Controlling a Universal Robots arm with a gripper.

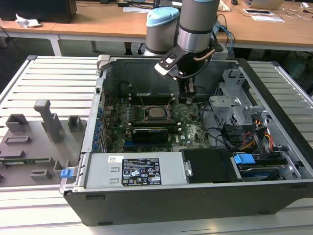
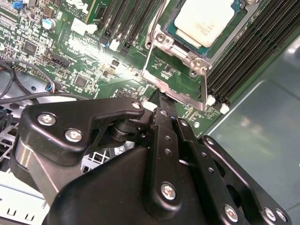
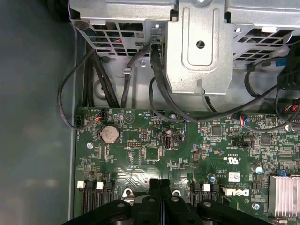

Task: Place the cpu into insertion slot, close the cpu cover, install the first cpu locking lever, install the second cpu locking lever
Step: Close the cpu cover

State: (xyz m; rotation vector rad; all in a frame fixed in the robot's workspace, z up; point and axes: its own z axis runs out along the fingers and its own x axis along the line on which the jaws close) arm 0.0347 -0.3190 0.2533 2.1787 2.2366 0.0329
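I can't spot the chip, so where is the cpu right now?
In the exterior view the cpu sits in the motherboard socket, just to the exterior view's left of the pincer.

Exterior view. You see a slatted grey metal table (image 1: 54, 73) that spans the frame from the left edge to the right edge. Directly on it, at centre and right, rests an open computer case (image 1: 195, 200), its open side up. At the lower left lies a flat grey fixture board (image 1: 19, 147) carrying upright grey holders (image 1: 49, 120); its right edge sits just beside the case. A small blue piece (image 1: 66, 173) sits at the board's lower right corner.
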